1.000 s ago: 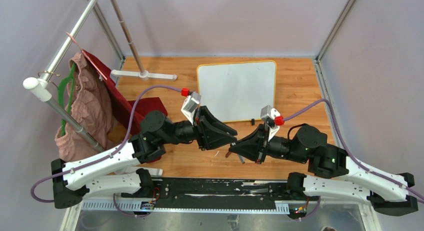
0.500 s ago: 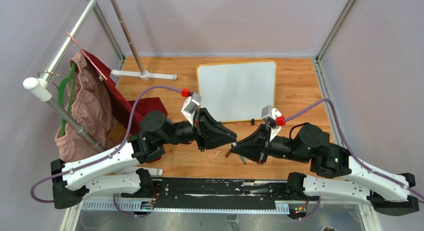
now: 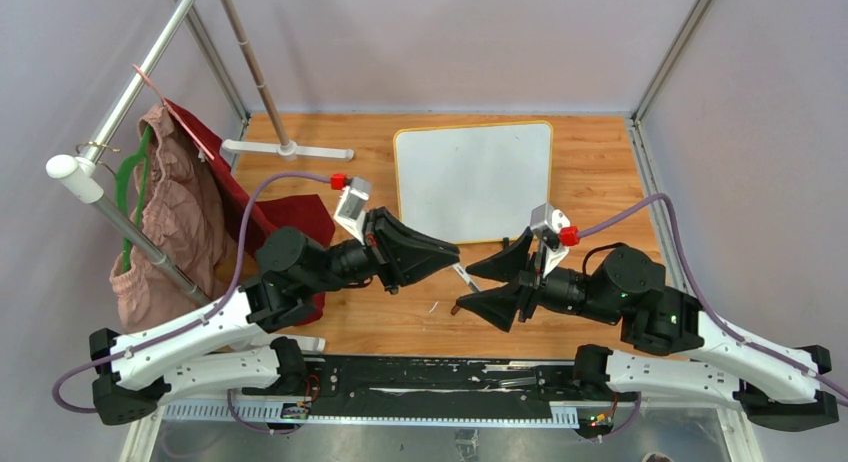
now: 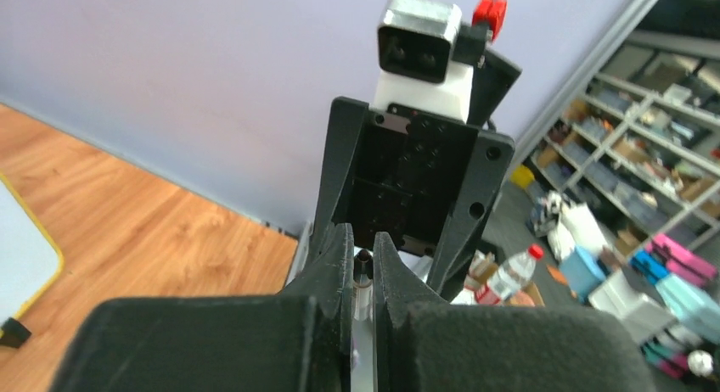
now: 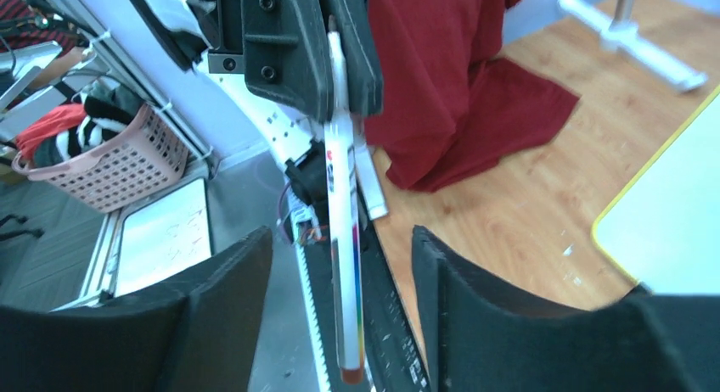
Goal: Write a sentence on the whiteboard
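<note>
White marker point(image 5: 344, 239): pinched by left gripper point(image 3: 452, 252), jaws pressed onto its barrel
Right gripper point(image 3: 465, 289): jaws spread (marker between them, untouched)
Whiteboard point(image 3: 473, 180): flat on wooden table point(image 3: 600, 162), far centre, beyond both grippers

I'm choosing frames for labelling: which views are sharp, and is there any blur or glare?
Top view: evenly lit and sharp, whiteboard without strong glare. Left wrist view: near fingers soft and dark, shelves behind brighter. Right wrist view: marker reasonably sharp, black fingers at the bottom blurred.
</note>
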Tool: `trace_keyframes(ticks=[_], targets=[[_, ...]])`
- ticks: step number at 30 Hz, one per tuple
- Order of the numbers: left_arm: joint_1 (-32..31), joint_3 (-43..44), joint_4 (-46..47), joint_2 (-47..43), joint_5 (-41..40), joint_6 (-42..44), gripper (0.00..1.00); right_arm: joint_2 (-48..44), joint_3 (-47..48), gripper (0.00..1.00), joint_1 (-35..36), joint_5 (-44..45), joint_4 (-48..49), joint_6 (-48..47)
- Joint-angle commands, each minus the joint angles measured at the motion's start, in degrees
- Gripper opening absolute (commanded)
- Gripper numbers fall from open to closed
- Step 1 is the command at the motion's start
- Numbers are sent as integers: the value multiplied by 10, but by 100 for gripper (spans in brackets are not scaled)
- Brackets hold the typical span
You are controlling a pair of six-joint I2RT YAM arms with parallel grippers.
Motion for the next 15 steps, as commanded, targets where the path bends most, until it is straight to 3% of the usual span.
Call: trace_keyframes(ticks=[1, 8, 15], targets=[[-3, -15, 68, -38, -112, -26, 0, -19, -12, 67, -5, 40, 110, 3], [-3, -59, 156, -67, -245, -83, 0, -16, -60, 69, -5, 95, 280, 10], [-3, -79, 246, -55, -284, -145, 0, 30, -57, 69, -5, 138, 372, 20]])
